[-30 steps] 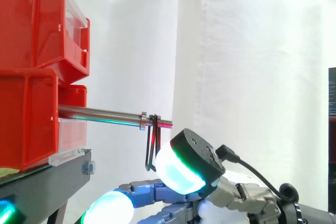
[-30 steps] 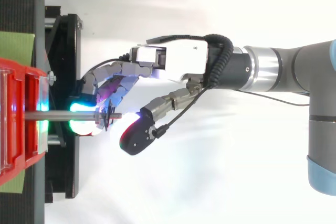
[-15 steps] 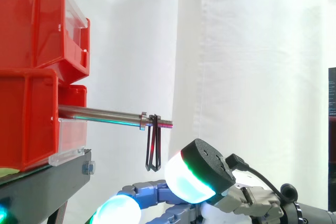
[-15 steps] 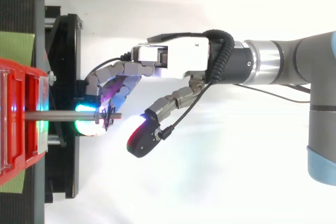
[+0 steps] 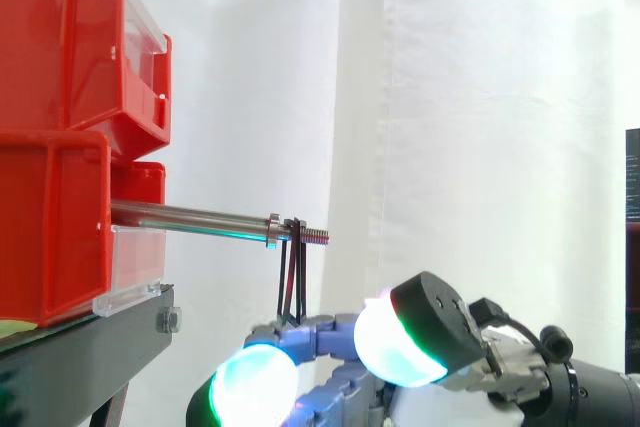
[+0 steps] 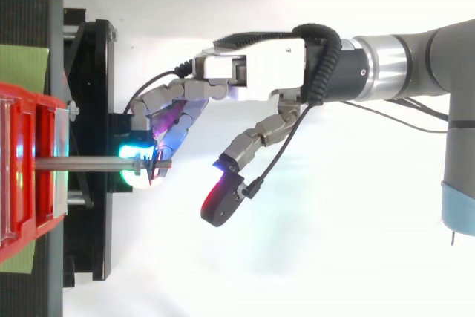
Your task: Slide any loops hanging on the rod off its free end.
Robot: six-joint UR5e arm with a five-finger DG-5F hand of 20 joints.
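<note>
Side view gives you the rod (image 5: pixel 190 217) coming out of the lower of two stacked red bins (image 5: pixel 60 147) at the left and running level toward the right. Its threaded free end is bare in front of the white curtain (image 5: pixel 480 127). You can see the loops (image 5: pixel 292 277), thin and dark, hanging on the rod just right of a small collar (image 5: pixel 272 228) and close to the free end. They drop straight down as one narrow bunch.

Under them sits the hand (image 5: pixel 335 329), coming in low from the right. Its bluish fingers (image 5: pixel 275 335) reach left beneath the rod. The bottom of the loops comes down to them, though you cannot tell whether they touch. One fingertip pad (image 5: pixel 255 387) glows cyan-green below the loops. The thumb (image 5: pixel 415 337), its pad glowing green and white, stands off to the right, well apart from the fingers.

From the top view you see the fingers bent loosely toward the rod's end, their tips just beside the loops. The thumb is swung out to the near side, clear of the rod, and its pad glows red there. The hand is spread, clamped on nothing. The bins rest on the black stand (image 6: pixel 89 94) at the left
</note>
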